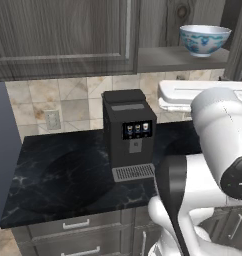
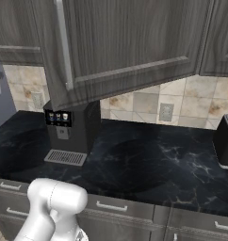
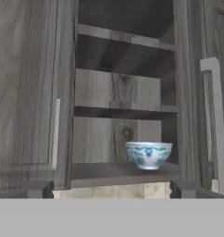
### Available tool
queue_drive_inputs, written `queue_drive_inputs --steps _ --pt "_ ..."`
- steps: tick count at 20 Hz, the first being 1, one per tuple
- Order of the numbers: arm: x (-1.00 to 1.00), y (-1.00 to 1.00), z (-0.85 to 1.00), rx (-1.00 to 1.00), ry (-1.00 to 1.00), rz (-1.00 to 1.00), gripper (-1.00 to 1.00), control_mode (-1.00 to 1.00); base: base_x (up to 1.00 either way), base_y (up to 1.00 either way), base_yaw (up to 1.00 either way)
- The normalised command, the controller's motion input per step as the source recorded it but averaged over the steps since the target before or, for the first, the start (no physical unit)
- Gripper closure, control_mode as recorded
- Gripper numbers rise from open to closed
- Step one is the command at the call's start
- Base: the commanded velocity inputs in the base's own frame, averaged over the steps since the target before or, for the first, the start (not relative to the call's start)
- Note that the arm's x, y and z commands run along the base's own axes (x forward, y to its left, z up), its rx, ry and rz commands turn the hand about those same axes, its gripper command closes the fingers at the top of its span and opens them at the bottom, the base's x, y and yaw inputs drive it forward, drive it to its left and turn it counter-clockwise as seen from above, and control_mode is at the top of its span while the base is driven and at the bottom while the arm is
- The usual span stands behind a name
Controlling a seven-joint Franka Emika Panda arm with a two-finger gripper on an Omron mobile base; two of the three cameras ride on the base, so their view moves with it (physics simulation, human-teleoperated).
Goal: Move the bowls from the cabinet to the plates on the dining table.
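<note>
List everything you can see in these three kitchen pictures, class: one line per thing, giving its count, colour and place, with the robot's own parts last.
White bowl with blue pattern: one, white and blue, on the lowest shelf of the open cabinet.
Dark wood-grain wall cabinet: one, grey-brown, above the worktop, one door swung open.
Black coffee machine: one, black with a small lit panel, on the worktop under the cabinet.
Black marble worktop: one, black with white veins, over the drawers.
Grey drawer fronts with bar handles: several, grey, under the worktop.
Wall sockets: two, pale, on the tiled wall.
Dark appliance: one, black, at the worktop's right end, cut off by the frame.
White robot arm: one, white with dark joints.
Pincer: one, dark tips, open, facing the bowl.
</note>
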Motion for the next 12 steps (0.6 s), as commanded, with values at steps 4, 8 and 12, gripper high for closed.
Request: queue_drive_inputs --steps 4,8,12 --pt "0.26 -0.01 -0.02 0.04 -0.03 -0.01 -1.00 -1.00 0.00 0.00 0.00" --pt "0.22 -0.03 -0.01 0.03 -0.01 -0.02 -1.00 -1.00 0.00 0.00 0.00" --pt "0.21 -0.04 0.00 0.02 0.00 -0.03 -1.00 -1.00 0.00 0.00 0.00"
